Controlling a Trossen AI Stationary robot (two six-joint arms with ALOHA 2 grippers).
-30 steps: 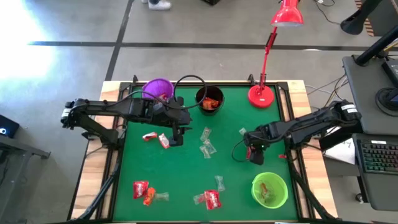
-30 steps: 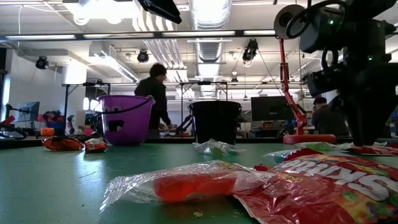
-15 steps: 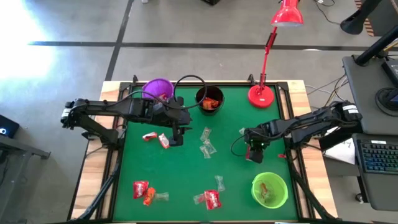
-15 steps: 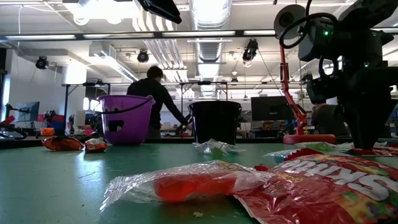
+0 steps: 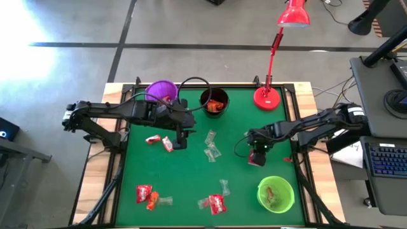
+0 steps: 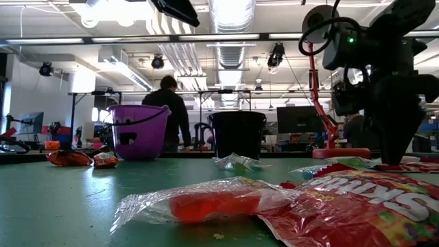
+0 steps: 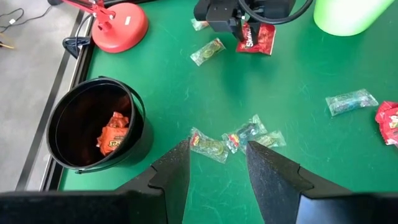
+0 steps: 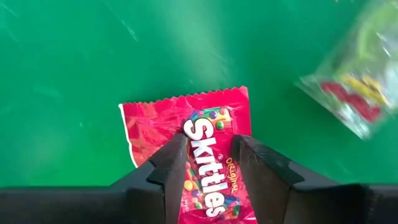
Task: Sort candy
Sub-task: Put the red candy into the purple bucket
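Small wrapped candy lies scattered on the green table (image 5: 191, 172): red packets (image 5: 144, 193), (image 5: 217, 203), (image 5: 167, 144) and clear cellophane ones (image 5: 212, 151). My right gripper (image 5: 257, 156) points down, open, over a red Skittles packet (image 8: 155, 124) that lies flat on the table near the right side. Its fingers stand above the packet's middle. My left gripper (image 5: 180, 137) hangs open above the table, near the black cup (image 5: 214, 102), with clear sweets (image 7: 208, 144) far below its fingers. My right gripper comes from above, fingers (image 8: 174, 162) pointing down over the middle of the Skittles packet (image 8: 214, 134), which lies flat on the table. Whether the fingertips touch the wrapper I cannot tell.
A purple cup (image 5: 161, 91) and the black cup stand at the far edge, a green cup (image 5: 275, 194) at the near right, each with candy inside. A red desk lamp (image 5: 268, 97) stands at the far right. A person moves in the room behind.
My right gripper has sunk toward the red Skittles packet and shifted a little toward the table's left edge. The candy has stayed where it lay.
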